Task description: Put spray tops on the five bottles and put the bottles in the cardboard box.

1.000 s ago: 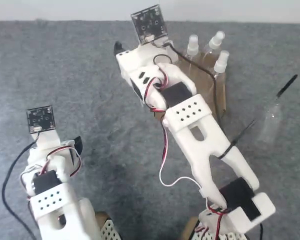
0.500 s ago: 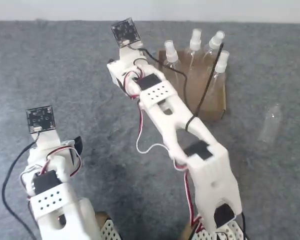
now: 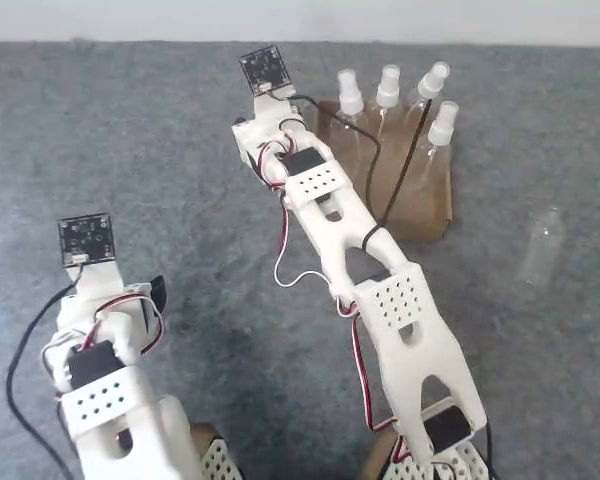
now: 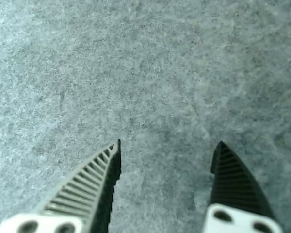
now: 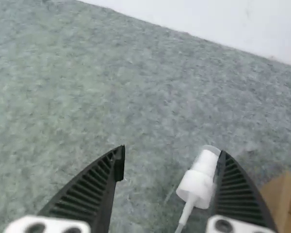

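Spray top point(image 5: 200, 180), white with a thin tube below, sits between the spread-open right end effector point(image 5: 171, 151), against one finger; left end effector point(image 4: 169, 142) is open too.

We are showing white shells point(image 3: 400, 310) dotted with holes, over black servos point(image 3: 83, 364). Red and white wires point(image 3: 279, 262) are looping along us, and our fingers point(image 4: 94, 187) are showing black ribs.

My claw point(image 5: 170, 151) gapes over the grey table point(image 5: 63, 82), a white spray top point(image 5: 200, 178) just beside one finger, the cardboard box point(image 5: 282, 194) near.
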Available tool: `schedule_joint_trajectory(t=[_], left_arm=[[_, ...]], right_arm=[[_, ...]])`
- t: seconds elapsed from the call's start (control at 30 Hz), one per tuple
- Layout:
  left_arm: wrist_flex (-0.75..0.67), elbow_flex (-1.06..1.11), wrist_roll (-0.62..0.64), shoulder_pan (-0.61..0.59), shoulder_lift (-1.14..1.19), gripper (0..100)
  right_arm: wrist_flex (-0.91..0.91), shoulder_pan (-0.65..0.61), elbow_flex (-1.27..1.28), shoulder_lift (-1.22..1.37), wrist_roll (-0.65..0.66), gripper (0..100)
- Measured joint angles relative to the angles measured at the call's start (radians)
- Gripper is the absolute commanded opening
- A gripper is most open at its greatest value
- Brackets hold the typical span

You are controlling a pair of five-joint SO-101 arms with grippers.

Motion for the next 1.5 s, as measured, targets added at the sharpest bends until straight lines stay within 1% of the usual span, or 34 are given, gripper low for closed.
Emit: schedule_joint_trajectory(t=[0.83, 0.97, 1.2, 1.5], left_arm=[[0.000, 0.000, 0.000, 0.000, 0.000, 28], [0.000, 0.000, 0.000, 0.002, 0.000, 28], [0.000, 0.000, 0.000, 0.002, 0.000, 28], [0.000, 0.000, 0.000, 0.002, 0.000, 28]], right_arm=[[0.049, -0.018, -0.006, 0.009, 0.000, 24.9], [0.141, -0.052, -0.006, -0.017, 0.000, 24.9], [0.331, -0.130, -0.006, -0.166, 0.000, 24.9], [0.667, -0.135, -0.006, -0.450, 0.000, 24.9]])
